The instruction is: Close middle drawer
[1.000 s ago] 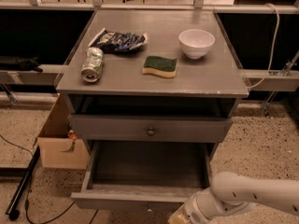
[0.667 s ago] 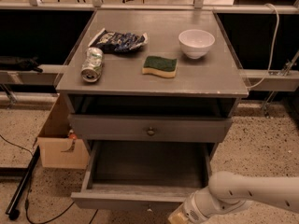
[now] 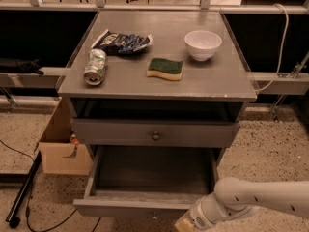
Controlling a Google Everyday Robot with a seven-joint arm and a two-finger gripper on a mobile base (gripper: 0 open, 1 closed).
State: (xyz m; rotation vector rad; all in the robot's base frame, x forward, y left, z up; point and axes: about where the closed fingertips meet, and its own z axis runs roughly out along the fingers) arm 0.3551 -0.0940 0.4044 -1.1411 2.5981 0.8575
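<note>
1. Since a second ago, the white arm has slid a little left and down along the bottom edge of the frame. The gripper now sits at the lower right, just in front of the middle drawer.
2. The gripper's fingers are cut off by the frame's bottom edge; it is slightly open, but I cannot tell whether it touches the drawer front.
3. The middle drawer is pulled far out at the lower centre of the frame, much as it was before. Its deep box is bare inside.
4. Above it, the top drawer with its round dark knob is nearly pushed in.
5. On the cabinet top in the upper half of the frame:
   - a can lies on its side at the left
   - a crumpled snack bag is just behind the can
   - a green and yellow sponge sits in the middle
   - a white bowl stands at the right
6. A cardboard box sits on the speckled floor just left of the cabinet, close to the drawer's left side.
7. A black pole slants across the lower left corner.
8. A white cable hangs at the upper right.
</note>
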